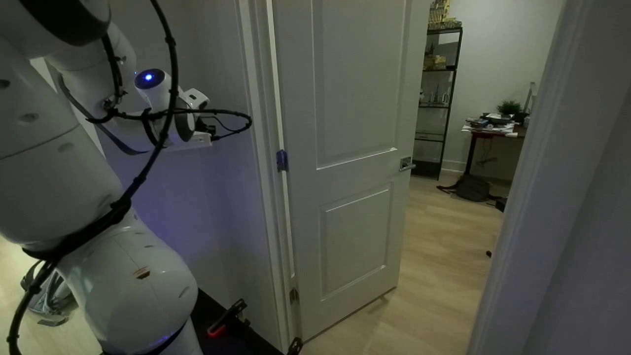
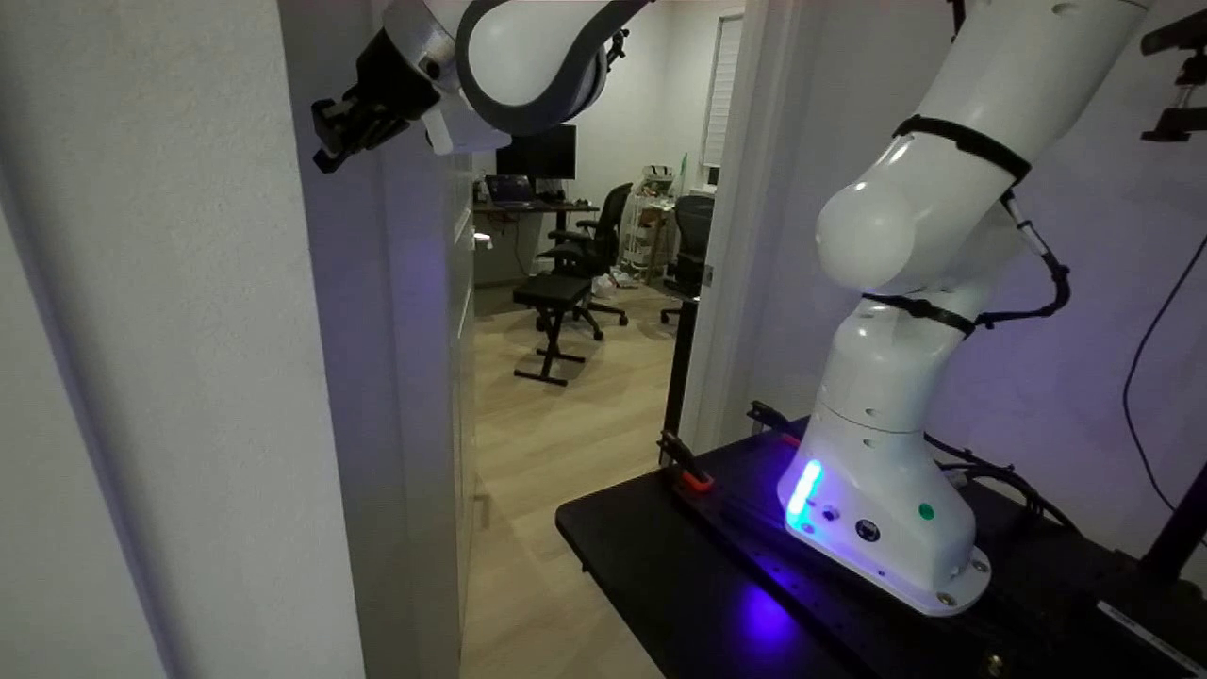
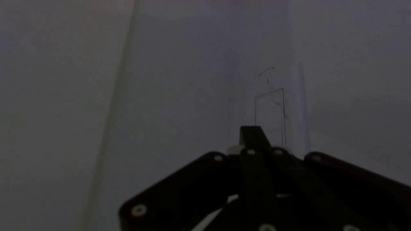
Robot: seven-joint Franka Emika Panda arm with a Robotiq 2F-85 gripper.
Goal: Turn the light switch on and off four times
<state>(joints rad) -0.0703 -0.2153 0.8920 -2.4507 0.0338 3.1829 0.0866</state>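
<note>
Looking at light switch in wrist view: near upright along long axis, facing viewer, hidden at lower end behind tool, closed tip to tip, empty.

The arm is white, the claw and table black.
</note>
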